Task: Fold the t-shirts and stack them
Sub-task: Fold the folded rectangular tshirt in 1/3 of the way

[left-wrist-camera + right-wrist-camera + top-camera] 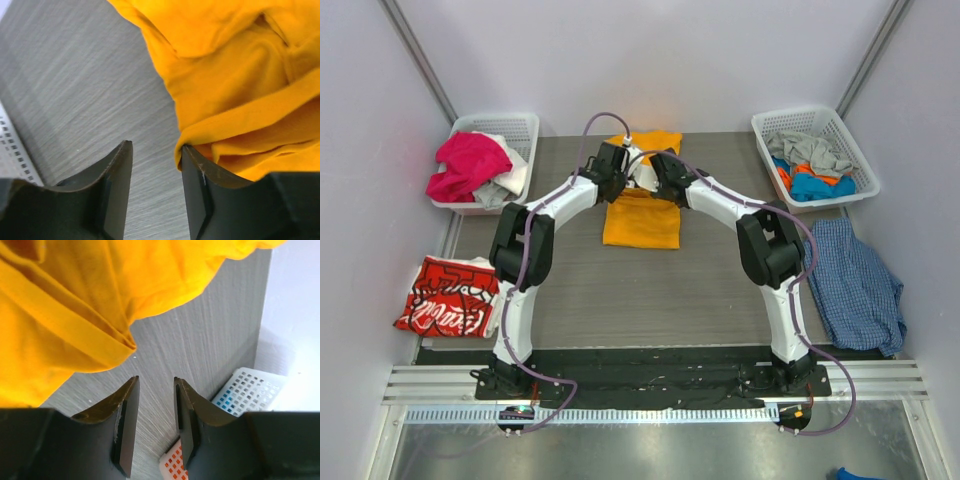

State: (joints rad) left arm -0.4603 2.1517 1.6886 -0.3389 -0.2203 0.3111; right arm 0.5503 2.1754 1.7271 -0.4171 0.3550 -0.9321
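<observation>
Seen from above, one plain orange-yellow cloth t-shirt lies partly folded at the middle of the far half of the grey wood-grain table. Both black-and-white arms reach to its far part. One red cloth t-shirt with white lettering lies at the left edge of the table, well apart from the first. There are two white plastic baskets with holes: the left basket holds pink and white cloths, and the right basket holds grey, orange and blue cloths. One blue checked shirt lies at the right side.

In the left wrist view, the left gripper has its two black fingers apart, with only the table between them. One fingertip touches the hem of the orange-yellow t-shirt.

In the right wrist view, the right gripper also stands apart and holds nothing. The orange-yellow cloth is just beyond its fingertips.
</observation>
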